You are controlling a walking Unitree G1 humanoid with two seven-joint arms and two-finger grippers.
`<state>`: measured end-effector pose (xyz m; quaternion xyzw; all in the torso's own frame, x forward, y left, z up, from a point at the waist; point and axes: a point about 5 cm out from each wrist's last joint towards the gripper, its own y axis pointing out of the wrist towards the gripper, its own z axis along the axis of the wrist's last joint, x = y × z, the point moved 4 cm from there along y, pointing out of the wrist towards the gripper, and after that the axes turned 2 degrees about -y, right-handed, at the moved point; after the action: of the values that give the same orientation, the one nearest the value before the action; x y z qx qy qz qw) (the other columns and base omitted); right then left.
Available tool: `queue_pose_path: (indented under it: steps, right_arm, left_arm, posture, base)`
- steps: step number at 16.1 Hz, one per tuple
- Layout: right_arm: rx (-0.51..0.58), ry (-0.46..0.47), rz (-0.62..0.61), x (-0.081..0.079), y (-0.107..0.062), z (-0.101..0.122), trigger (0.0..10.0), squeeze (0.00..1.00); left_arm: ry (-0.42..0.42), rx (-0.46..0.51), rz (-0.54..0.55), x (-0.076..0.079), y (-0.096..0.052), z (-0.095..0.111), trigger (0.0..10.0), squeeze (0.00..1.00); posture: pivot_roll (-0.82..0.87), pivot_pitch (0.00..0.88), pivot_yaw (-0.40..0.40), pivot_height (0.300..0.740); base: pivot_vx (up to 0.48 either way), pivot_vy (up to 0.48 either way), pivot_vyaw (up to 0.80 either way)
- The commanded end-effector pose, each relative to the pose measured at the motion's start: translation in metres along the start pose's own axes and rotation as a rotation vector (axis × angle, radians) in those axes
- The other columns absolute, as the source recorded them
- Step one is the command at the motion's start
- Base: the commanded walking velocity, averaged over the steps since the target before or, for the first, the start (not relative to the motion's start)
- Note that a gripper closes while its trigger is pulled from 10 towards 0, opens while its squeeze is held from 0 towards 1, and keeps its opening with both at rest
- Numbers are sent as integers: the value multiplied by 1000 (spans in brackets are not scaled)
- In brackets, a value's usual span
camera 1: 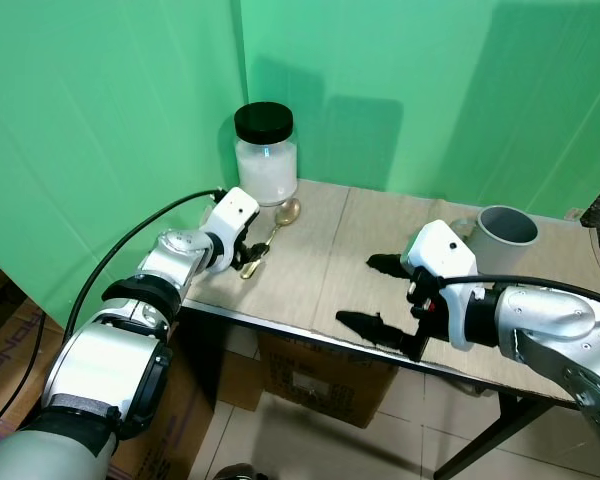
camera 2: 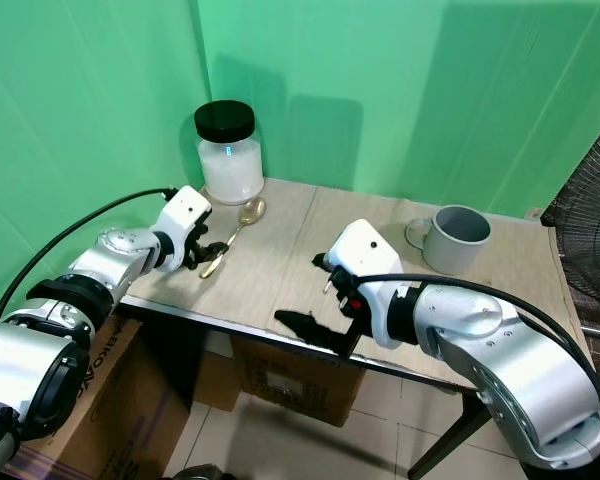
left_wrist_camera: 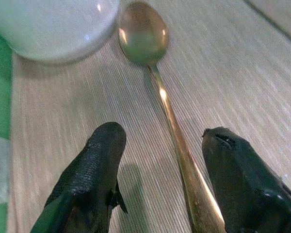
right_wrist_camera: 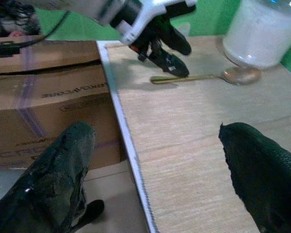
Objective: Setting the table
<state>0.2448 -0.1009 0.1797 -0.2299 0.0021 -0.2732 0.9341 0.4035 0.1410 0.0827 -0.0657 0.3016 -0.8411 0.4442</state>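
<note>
Gold-coloured metal spoon [left_wrist_camera: 157, 87] lies flat on the pale wood-grain table [camera 1: 320, 260], near the table's left edge; its bowl points toward the clear glass jar with a black lid and white contents [camera 1: 265, 155] and lies just beside the jar's base; the left gripper [camera 1: 250, 255] is down at the handle end, its two black fingers [left_wrist_camera: 94, 170] spread apart, one on each side of the handle, and whether either touches the handle I cannot tell; the right gripper [camera 1: 380, 295] hovers at the table's front edge, well apart from the spoon, its fingers spread wide with nothing between them; a grey ceramic mug [camera 1: 505, 238] stands upright toward the table's far right; brown cardboard boxes [right_wrist_camera: 48, 102] sit on the floor below the table.
</note>
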Motion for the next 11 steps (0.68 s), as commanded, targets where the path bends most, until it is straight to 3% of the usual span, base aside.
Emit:
queue_pose_path:
  steps: [1,5,11]
  right_arm:
    - [-8,-13,14,-3,-1,2,10000,0]
    - [-18,-5,18,-5,-2,2,10000,0]
    - [-32,7,21,-8,-4,0,10000,0]
  left_arm:
    - [26,5,-9,-1,0,9,0,0]
    - [-6,16,-53,3,0,8,0,0]
    - [36,-60,-64,12,3,-10,0,0]
  posture:
    - [-30,0,57,740]
    - [-34,0,64,740]
    - [-44,0,70,740]
  base:
    - [0,0,0]
    - [0,0,0]
    - [0,0,0]
